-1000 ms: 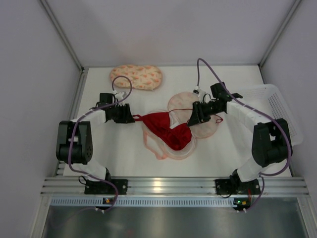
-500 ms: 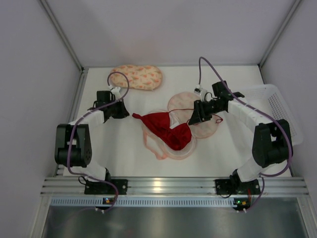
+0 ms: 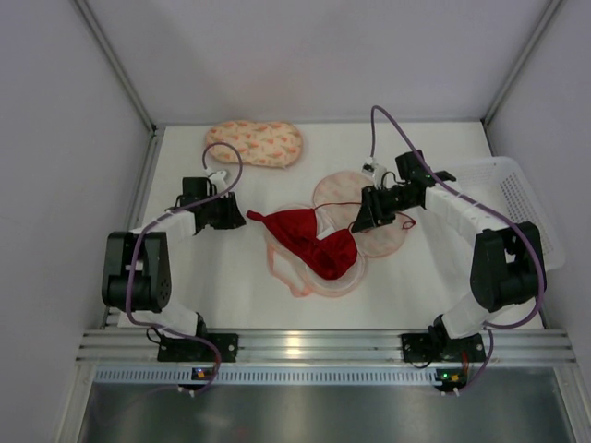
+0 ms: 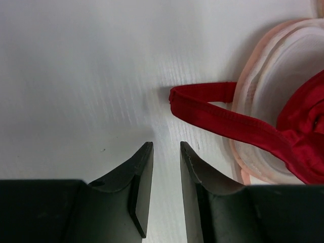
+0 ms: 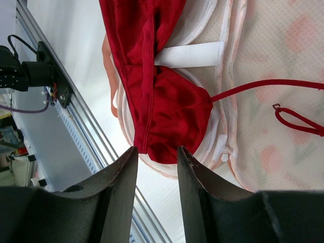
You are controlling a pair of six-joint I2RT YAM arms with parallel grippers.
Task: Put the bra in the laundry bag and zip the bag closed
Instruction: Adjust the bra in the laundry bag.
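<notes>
The red bra (image 3: 312, 240) lies spread over the open peach-pink laundry bag (image 3: 380, 242) in mid-table, one cup in the bag's near half. Its left strap end (image 4: 202, 99) rests on the white table. My left gripper (image 3: 239, 221) sits just left of that strap end; in the left wrist view the left gripper (image 4: 166, 148) has its jaws a narrow gap apart and empty. My right gripper (image 3: 356, 222) hovers over the bag's pale inside (image 5: 268, 96), open and empty, right gripper (image 5: 157, 151) just above the bra cup (image 5: 167, 109).
A twin speckled pouch (image 3: 255, 143), zipped, lies at the back left. A white mesh basket (image 3: 522, 198) stands at the right edge. A loose red strap with a hook (image 5: 298, 119) lies on the bag's lining. The metal rail (image 3: 295, 347) runs along the front.
My left gripper has barely moved beside the bra's strap end, which now lies free on the table. The right arm has barely moved.
</notes>
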